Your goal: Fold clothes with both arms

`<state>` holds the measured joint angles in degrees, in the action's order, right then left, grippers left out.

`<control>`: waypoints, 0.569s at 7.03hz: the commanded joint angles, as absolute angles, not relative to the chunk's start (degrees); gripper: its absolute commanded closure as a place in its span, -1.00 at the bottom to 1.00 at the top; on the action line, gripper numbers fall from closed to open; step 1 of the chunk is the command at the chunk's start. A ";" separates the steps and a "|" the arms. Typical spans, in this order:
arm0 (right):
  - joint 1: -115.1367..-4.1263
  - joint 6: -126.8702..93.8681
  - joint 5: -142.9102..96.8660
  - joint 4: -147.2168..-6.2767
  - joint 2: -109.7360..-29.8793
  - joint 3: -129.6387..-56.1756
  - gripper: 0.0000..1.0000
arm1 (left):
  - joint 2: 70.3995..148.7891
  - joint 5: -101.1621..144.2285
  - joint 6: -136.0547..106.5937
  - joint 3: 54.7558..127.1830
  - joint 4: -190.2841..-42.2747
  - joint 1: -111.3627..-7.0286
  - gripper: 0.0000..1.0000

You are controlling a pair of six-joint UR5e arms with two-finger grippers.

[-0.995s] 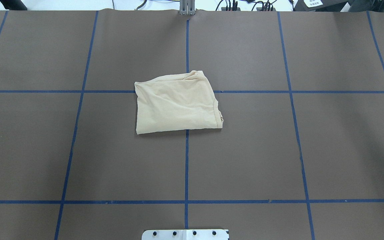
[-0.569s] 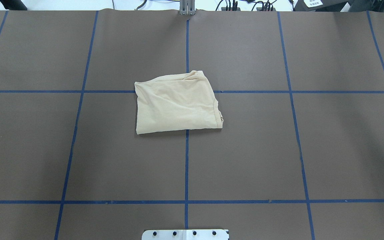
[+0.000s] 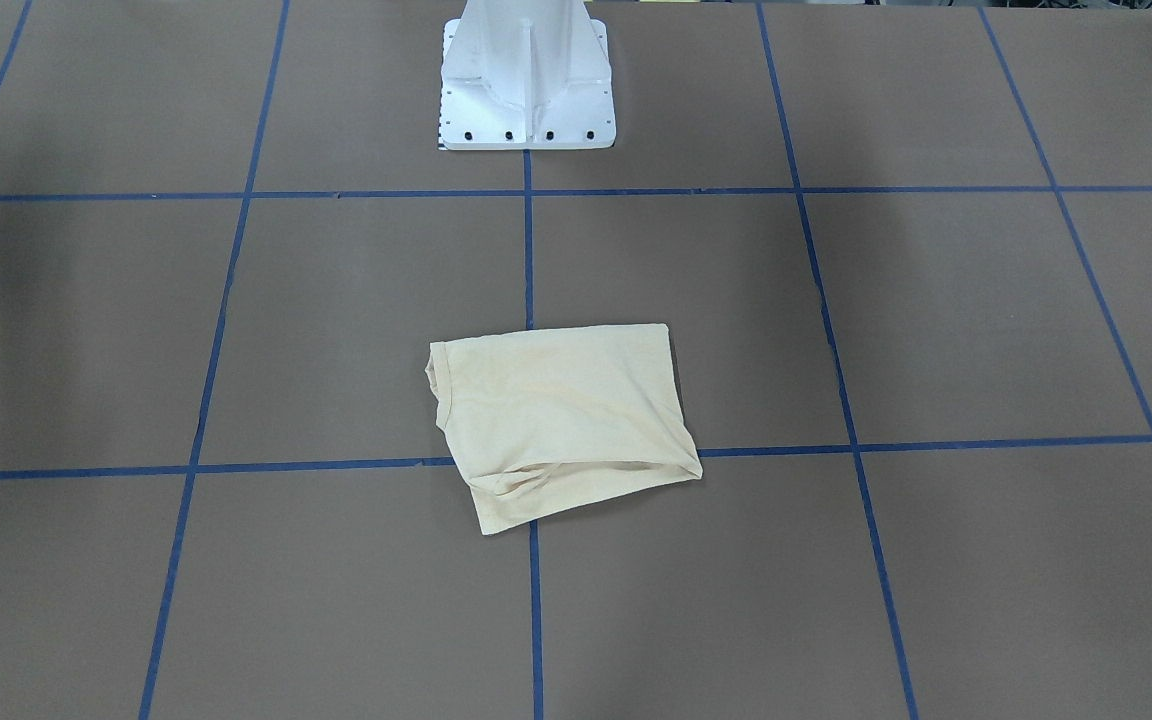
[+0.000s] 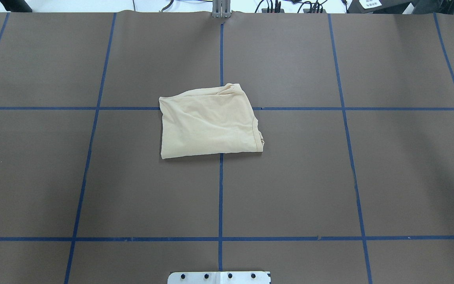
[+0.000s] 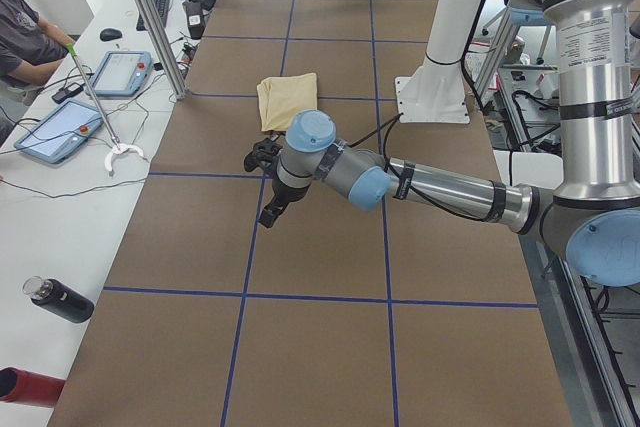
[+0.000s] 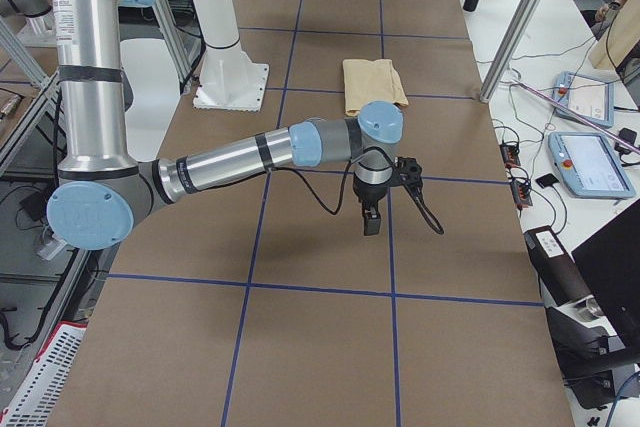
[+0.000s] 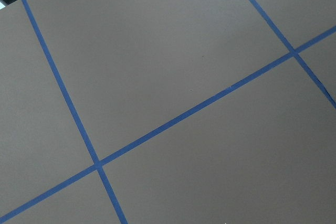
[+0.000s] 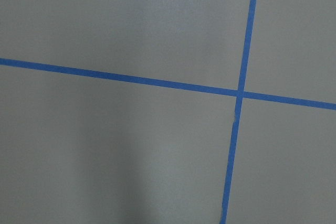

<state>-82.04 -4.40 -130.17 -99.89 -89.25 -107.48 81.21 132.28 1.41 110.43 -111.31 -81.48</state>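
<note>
The clothes (image 4: 209, 124) are a pale cream-yellow shirt lying folded into a rough rectangle near the table's middle, on the crossing of blue tape lines (image 3: 561, 420). It also shows small in the side views (image 5: 287, 99) (image 6: 372, 82). No print shows. The left gripper (image 5: 270, 215) hangs above the table well short of the shirt, pointing down. The right gripper (image 6: 371, 227) hangs over the table on the opposite side, also away from the shirt. Both show only in the side views, and they are open. The wrist views hold only bare table and tape.
The white pedestal base (image 3: 526, 90) stands at the robot's edge of the table. A side bench holds tablets (image 5: 120, 72), cables and a dark bottle (image 5: 60, 299), with a person's arm (image 5: 25, 37) there. Metal posts (image 6: 520, 22) stand along the table's far edge.
</note>
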 commanded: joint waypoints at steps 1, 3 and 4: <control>-82.00 -4.39 -130.17 -99.93 -89.38 -107.49 -1.00 | 81.21 132.19 1.41 110.74 -111.36 -81.47 -0.98; -82.00 -4.39 -130.17 -99.93 -89.47 -107.49 -1.00 | 81.21 132.28 1.41 110.92 -111.36 -81.39 -0.98; -82.00 -4.39 -130.25 -100.02 -89.39 -107.49 -1.00 | 81.21 132.28 1.41 111.00 -111.36 -81.39 -0.98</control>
